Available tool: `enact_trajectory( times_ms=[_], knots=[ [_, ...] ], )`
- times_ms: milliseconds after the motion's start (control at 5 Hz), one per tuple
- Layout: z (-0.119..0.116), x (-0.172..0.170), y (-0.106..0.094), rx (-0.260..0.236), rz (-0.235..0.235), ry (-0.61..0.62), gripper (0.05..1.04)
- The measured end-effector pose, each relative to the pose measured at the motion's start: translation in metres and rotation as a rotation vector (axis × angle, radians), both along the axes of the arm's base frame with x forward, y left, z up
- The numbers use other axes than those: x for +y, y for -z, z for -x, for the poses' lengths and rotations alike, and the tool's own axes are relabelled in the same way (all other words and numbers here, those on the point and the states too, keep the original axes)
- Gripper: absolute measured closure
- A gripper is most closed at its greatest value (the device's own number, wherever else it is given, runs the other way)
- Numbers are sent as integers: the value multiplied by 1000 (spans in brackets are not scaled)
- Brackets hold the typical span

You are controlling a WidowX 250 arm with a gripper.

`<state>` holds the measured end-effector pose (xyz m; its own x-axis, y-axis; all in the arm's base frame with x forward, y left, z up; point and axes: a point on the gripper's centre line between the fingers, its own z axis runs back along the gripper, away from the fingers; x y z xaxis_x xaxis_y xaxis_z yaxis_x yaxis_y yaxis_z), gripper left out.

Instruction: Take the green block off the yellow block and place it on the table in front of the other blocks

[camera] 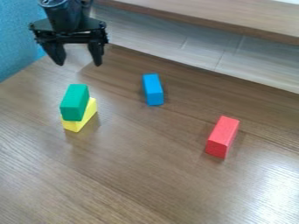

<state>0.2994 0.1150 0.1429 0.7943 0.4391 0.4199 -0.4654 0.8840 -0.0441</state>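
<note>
A brown wooden surface with streaked grain fills the near part of the camera view, its grain running at a slant from the left down toward the lower right. A pale glare lies on it at the lower right, and softer sheen shows along its left side. Behind its far edge runs a light grey panel with thin seams, and above that a brown wooden ledge slants from the top edge down to the right. At the upper left stands a textured blue panel. The black gripper hangs at the upper left, over the far part of the surface, its jaws apart and pointing down. Nearest to it is a green block, which rests on a yellow block; the yellow one shows along the green one's right side and lower end, and itself lies on the surface. A blue block lies to the right of this pair and a little farther back, well apart from it. A red block lies at a slant on the right, nearer the camera, with a soft shadow beside it.
</note>
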Motion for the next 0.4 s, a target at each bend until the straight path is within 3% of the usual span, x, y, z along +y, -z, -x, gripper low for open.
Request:
enact_trajectory(
  times_ms=[400],
  knots=[
    [15, 14, 36, 48, 56, -70, 83]
  ],
)
